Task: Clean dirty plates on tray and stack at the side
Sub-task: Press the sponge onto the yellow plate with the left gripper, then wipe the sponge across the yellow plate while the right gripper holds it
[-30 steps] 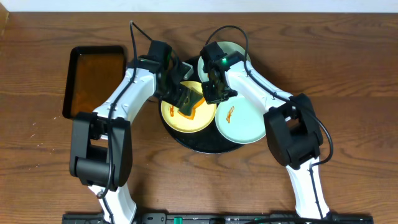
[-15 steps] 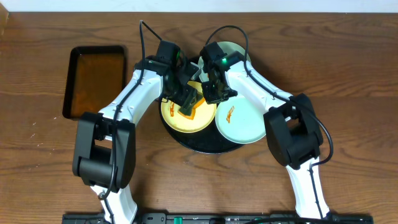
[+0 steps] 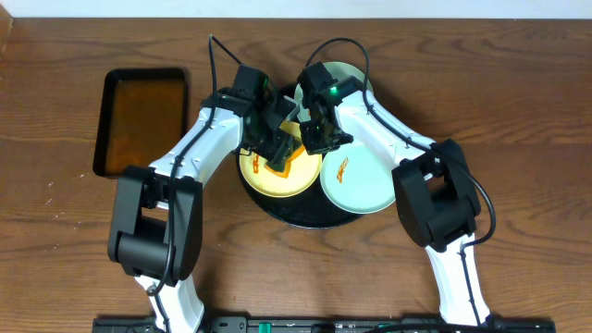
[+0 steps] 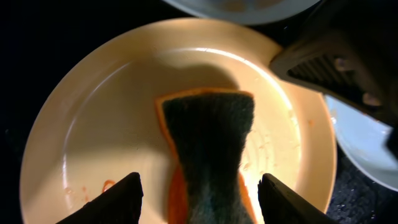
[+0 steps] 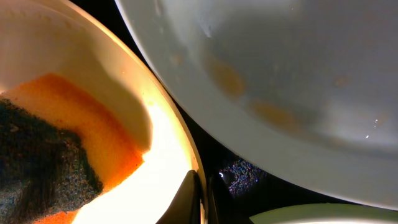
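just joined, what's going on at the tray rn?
The left gripper is open over a sponge on the yellow plate, which sits on the round black tray. The right gripper pinches that plate's rim. A mint plate beside it carries an orange smear, and another mint plate lies behind. Nothing is stacked at the side yet.

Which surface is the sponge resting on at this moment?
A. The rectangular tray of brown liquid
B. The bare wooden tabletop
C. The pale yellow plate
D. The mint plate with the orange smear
C: the left wrist view shows the sponge, dark scouring side up, sitting on the yellow plate, and the overhead view puts it there too.
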`<action>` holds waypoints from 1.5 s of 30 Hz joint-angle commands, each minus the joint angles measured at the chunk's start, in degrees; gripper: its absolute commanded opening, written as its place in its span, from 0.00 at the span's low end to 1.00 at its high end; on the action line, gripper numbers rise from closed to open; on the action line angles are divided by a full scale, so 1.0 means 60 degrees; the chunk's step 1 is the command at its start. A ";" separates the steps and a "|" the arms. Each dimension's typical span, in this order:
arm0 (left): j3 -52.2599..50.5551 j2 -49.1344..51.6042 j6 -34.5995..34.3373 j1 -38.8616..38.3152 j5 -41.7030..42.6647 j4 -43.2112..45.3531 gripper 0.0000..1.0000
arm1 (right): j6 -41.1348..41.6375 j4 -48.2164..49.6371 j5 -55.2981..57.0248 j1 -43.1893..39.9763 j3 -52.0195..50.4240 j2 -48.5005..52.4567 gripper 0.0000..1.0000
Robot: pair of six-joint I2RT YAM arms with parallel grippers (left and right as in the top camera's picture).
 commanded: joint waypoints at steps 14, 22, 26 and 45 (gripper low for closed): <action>-0.0670 0.0062 -0.0080 -0.0036 0.0430 0.0353 0.61 | -0.0084 -0.0011 0.0018 0.0109 0.0040 0.0197 0.03; -0.0754 0.0062 -0.0084 -0.0036 0.0430 0.0539 0.61 | -0.0084 -0.0018 0.0022 0.0109 0.0040 0.0197 0.03; -0.0754 0.0058 -0.0080 -0.0036 0.0430 0.0710 0.61 | -0.0084 -0.0015 0.0022 0.0109 0.0040 0.0200 0.03; -0.1075 0.0066 -0.0080 -0.0036 0.0430 0.1060 0.52 | -0.0084 -0.0015 0.0022 0.0109 0.0040 0.0200 0.02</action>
